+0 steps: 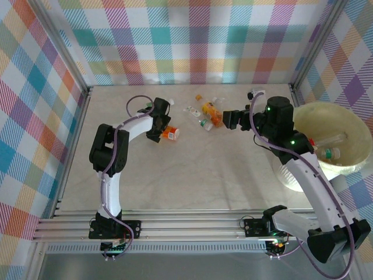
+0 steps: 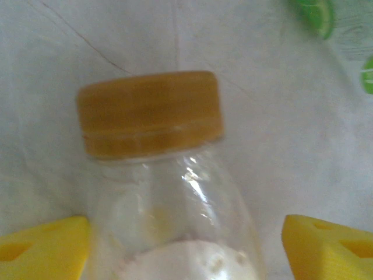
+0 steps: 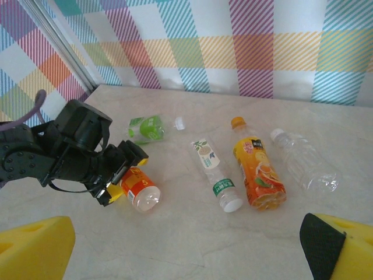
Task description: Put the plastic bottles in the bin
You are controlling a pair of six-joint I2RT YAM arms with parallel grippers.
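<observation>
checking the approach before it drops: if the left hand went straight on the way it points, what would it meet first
Most likely the clear bottle with the orange-brown cap, lying centred between the open fingers of the left hand; nothing shows in between, though depth is unclear.

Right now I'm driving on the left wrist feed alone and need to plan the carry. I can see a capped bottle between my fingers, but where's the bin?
Observer: The bin is at the far right edge of the table.
Operator: Anything in it?
Observer: Yes, two bottles lie inside.
Operator: Is the other arm in my path?
Observer: The right gripper hangs open, facing yours. The orange juice bottle and a few others lie between it and your left gripper.
</observation>
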